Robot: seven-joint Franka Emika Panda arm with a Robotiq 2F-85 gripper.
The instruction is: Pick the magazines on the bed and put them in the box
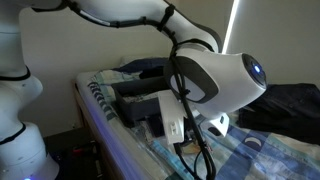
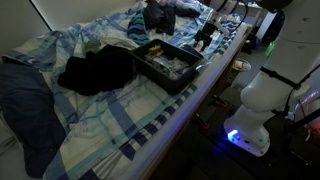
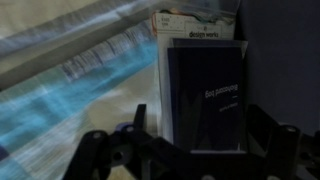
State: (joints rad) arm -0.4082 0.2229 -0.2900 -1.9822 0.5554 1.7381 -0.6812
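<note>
In an exterior view, my arm (image 1: pixel 225 80) fills the middle of the frame and hides much of the box (image 1: pixel 138 104) at centre left. The box sits close to the striped edge of the bed (image 1: pixel 98 98), probably for easy reach. I cannot make out the tool behind the wrist from here.

In an exterior view, the box (image 2: pixel 150 72) lies at upper centre with something pale inside, too small to name. A dark bundle of cloth (image 2: pixel 95 70) lies just beside its left wall, so that side is crowded. The gripper (image 2: pixel 205 38) hangs at upper right, past the box's far end, with open air toward the robot base (image 2: pixel 258 100).

In the wrist view, the navy packet (image 3: pixel 205 95) lies flat at centre, and the pale packet (image 3: pixel 190 25) shows above its top edge. I judge that both rest outside the box (image 3: pixel 278 60), whose dark wall runs down the right. At the bottom the gripper (image 3: pixel 180 155) stands spread wide, with nothing held. The checked sheet fills the left. The wall is tight on the right, so I judge that straight up is the free way out.
</note>
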